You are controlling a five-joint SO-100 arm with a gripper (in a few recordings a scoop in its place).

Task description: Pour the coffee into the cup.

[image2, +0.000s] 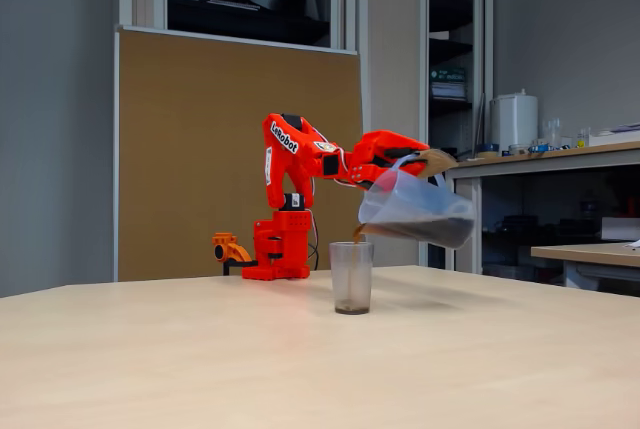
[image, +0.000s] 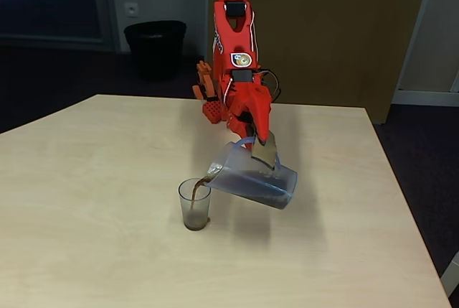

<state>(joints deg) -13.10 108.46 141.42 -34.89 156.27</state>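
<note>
In both fixed views the red arm holds a translucent bluish jug (image: 252, 178) (image2: 414, 211) tilted over on its side, spout down to the left. My gripper (image: 259, 144) (image2: 420, 161) is shut on the jug's handle. Dark coffee (image: 203, 182) (image2: 357, 233) runs from the spout into the cup (image: 194, 204) (image2: 351, 277), a small clear tumbler standing upright on the table just below the spout. A thin dark layer lies in the cup's bottom. More coffee pools along the jug's lower side.
The pale wooden table (image: 86, 215) (image2: 200, 359) carries the arm's base (image2: 275, 249) at its far edge. A black bin (image: 155, 48) stands on the floor behind. The table's right edge (image: 405, 200) is well away from the jug.
</note>
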